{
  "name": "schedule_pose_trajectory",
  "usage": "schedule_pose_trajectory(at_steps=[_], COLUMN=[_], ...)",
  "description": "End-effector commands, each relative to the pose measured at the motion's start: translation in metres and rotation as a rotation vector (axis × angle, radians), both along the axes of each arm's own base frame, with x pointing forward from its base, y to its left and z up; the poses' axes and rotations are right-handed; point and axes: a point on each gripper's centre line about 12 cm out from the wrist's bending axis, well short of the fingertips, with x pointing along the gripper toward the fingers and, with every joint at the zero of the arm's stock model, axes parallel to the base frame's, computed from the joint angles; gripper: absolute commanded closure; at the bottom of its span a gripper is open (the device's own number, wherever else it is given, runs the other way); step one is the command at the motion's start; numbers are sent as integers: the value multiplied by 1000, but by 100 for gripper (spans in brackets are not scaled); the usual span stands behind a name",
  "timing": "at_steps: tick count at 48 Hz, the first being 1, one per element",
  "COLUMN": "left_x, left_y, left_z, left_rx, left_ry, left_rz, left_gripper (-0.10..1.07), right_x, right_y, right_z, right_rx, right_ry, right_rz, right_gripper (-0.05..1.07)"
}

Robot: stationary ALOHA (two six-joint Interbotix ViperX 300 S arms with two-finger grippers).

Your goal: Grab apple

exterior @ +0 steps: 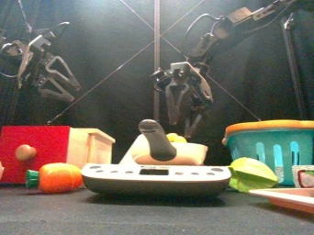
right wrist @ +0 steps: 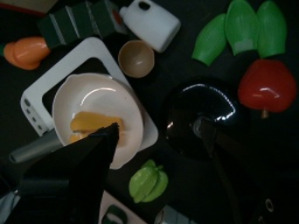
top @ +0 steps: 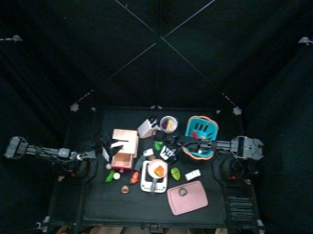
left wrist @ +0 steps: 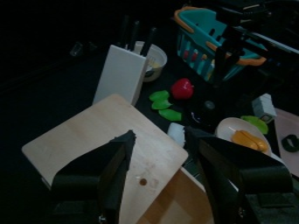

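Apple (right wrist: 267,86), red and with a short stem, lay on the black table (right wrist: 233,175) beside three long green pieces (right wrist: 239,31) and near a shiny black round thing (right wrist: 201,105). The right gripper (right wrist: 152,144) hung above this place with its jaws spread wide and nothing between them; it did not touch the apple. Under it were also a white scale (right wrist: 65,70) carrying a pale bowl (right wrist: 100,109) with something orange inside. The left gripper (left wrist: 176,166) was over a wooden board (left wrist: 82,140), its jaws also wide apart and empty. From there the apple was seen farther away, between a white upright block (left wrist: 122,70) and a teal basket (left wrist: 205,35).
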Motion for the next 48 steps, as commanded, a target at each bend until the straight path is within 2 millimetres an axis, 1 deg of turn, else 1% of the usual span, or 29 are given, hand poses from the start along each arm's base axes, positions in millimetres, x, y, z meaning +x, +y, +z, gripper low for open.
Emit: schedule_pose_trajectory(at_steps=[1, 7, 13, 16, 27, 34, 41, 48], left_x=[1, 0, -1, -1, -1, -2, -3, -4], left_y=[1, 1, 1, 1, 1, 2, 3, 5], left_z=[3, 1, -1, -2, -2, -4, -5, -7], left_rx=[3, 2, -2, -4, -6, -5, -8, -8], left_ry=[-9, -2, 4, 4, 5, 9, 13, 17], left_rz=[7, 7, 5, 6, 7, 11, 20, 30], left_gripper=[11, 11, 11, 11, 11, 11, 11, 11], right_x=[3, 3, -5, -5, 0, -4, -5, -8], right_y=[-1, -8, -22, -23, -26, -34, -39, -53], right_z=[22, 25, 16, 11, 1, -15, -28, -41], right_rx=[17, -15, -152, -211, -255, -285, -296, -301], right_ry=[9, 77, 180, 203, 156, 171, 147, 148], right_rz=[-11, -57, -65, -46, -24, -18, -13, -33], right_gripper=[0, 0, 0, 0, 0, 0, 0, 0])
